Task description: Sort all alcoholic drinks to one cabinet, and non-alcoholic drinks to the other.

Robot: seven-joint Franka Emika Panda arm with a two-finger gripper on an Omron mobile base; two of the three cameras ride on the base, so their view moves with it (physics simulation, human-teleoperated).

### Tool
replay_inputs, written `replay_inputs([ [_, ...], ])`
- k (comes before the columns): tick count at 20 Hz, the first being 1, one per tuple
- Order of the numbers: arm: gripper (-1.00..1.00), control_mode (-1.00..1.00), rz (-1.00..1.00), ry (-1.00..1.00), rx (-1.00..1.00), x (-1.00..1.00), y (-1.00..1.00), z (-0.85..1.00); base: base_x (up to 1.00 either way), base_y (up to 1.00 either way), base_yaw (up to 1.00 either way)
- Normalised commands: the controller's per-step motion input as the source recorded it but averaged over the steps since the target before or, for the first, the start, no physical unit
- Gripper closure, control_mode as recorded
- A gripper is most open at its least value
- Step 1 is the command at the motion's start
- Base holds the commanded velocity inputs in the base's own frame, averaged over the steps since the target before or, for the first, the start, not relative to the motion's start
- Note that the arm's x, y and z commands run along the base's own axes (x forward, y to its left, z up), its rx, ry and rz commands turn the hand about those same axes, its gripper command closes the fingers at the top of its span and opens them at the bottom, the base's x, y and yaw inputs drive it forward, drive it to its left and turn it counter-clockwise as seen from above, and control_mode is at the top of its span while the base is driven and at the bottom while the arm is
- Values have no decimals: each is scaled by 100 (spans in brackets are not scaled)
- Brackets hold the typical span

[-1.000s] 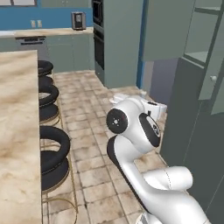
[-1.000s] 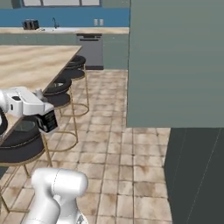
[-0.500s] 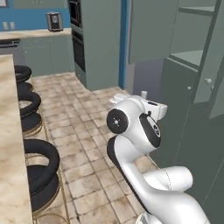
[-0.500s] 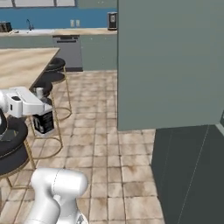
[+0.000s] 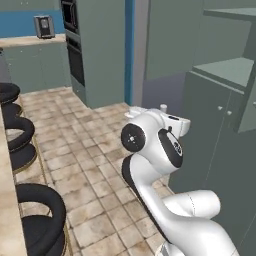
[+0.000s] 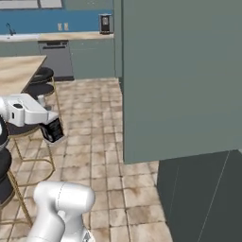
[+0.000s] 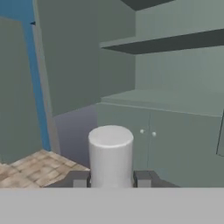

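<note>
- One dark-labelled bottle (image 7: 110, 153) is being held upright in the gripper (image 7: 111, 179). The jaws are being pressed together on its sides just below the pale cap, and its dark body is being shown under the hand in the right base view (image 6: 52, 131).
- The bottle is being carried near the open cabinet (image 7: 175, 100), out in front of it and not yet inside.
- Two shelves are being counted in that cabinet, with two small knobs (image 7: 142, 131) on the doors below.
- A risk is being judged here: the grip is sitting high on the bottle, so a swing or a knock against a shelf edge could tip it or loosen it, and a fall onto the tiled floor (image 5: 95, 150) would follow.
- A placement beside the soft drinks would be spoiling the sort.
- Three bar stools (image 5: 17, 132) are being counted to the cabinet's left.
- One coffee machine (image 5: 44, 26) is being seen on the counter farthest from the cabinet.
</note>
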Motion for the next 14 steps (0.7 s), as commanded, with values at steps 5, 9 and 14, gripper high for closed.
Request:
replay_inputs([
  [5, 100, 100, 0, 0, 0, 0, 0, 0, 41, 0, -25],
  [9, 100, 100, 0, 0, 0, 0, 0, 0, 30, 0, -28],
  [14, 100, 100, 0, 0, 0, 0, 0, 0, 40, 10, -31],
])
